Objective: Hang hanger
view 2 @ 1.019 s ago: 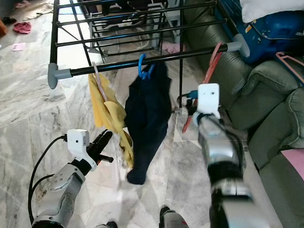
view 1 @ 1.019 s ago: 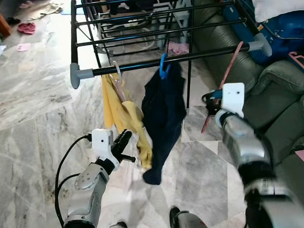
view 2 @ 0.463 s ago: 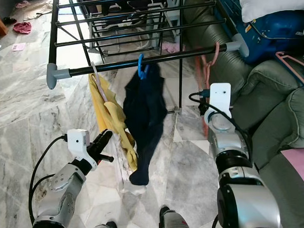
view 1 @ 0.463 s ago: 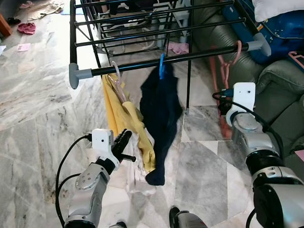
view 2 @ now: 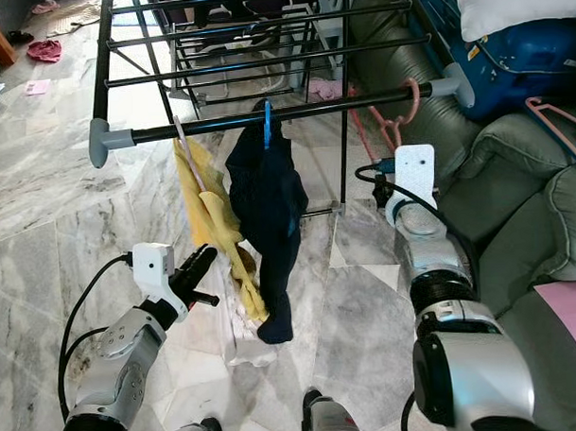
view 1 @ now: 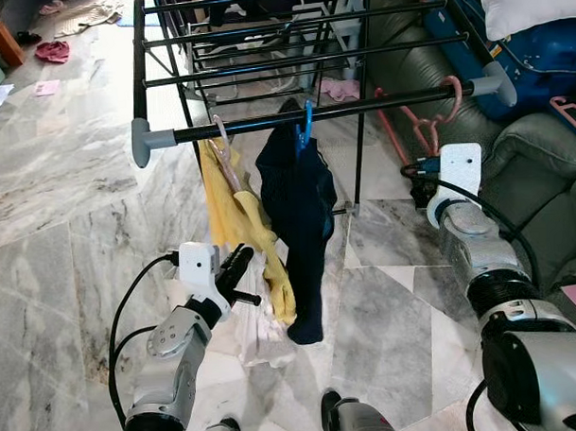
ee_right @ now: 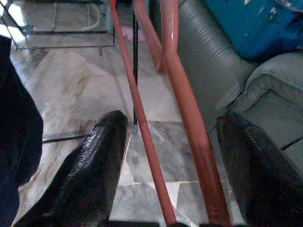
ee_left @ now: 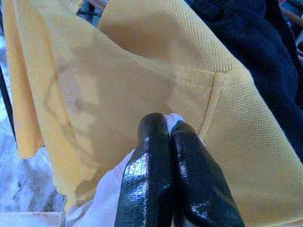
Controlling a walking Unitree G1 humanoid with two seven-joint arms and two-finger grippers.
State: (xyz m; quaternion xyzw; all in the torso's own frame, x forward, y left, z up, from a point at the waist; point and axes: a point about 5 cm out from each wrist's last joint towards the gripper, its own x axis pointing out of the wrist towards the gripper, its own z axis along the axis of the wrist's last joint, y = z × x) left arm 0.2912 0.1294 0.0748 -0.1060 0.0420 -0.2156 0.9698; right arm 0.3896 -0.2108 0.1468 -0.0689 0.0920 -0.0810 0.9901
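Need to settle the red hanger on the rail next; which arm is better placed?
Right. The right gripper is open around the red hanger, which is hooked on the rail just beyond it. The left gripper is shut on white cloth, lower down.

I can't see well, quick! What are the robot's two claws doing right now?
Left gripper: shut, pinching a bit of white cloth.
Right gripper: open, with the pink hanger between its fingers.

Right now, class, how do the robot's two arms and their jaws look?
Both arms are silver, jointed metal tubes. Each wrist carries a white camera block and a looping black cable. The left gripper and right gripper have long, glossy black fingers.
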